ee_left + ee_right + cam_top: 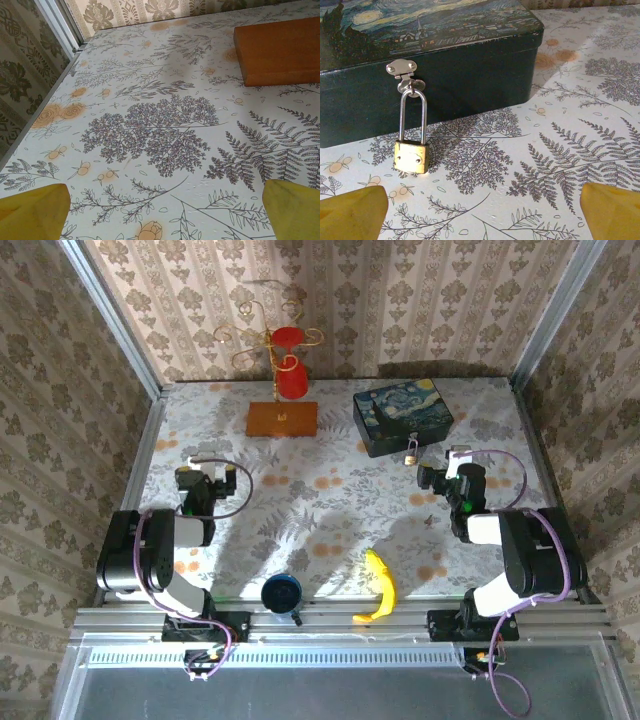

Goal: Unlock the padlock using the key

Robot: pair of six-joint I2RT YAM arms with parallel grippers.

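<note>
The small brass padlock [411, 156] hangs by its long silvery shackle from the hasp of the dark blue painted-print box [470, 80], its body resting on the table [530, 150]. From above the padlock [411, 452] sits at the box's [402, 415] front edge. My right gripper [482, 212] is open, its yellow fingertips [355, 212] wide apart, just short of the padlock and slightly right of it; from above the right gripper [440, 466] faces the box. My left gripper [162, 212] is open over bare table, seen from above [212, 473] at mid-left. The key lies on the table just left of my right arm, seen from above.
A wooden base [282, 418] with a gold wire stand and red cups stands at the back centre; its corner [277, 50] lies ahead-right of the left gripper. A banana [380, 585] and a blue cup [281, 592] lie near the front edge. Wallpapered walls enclose the table.
</note>
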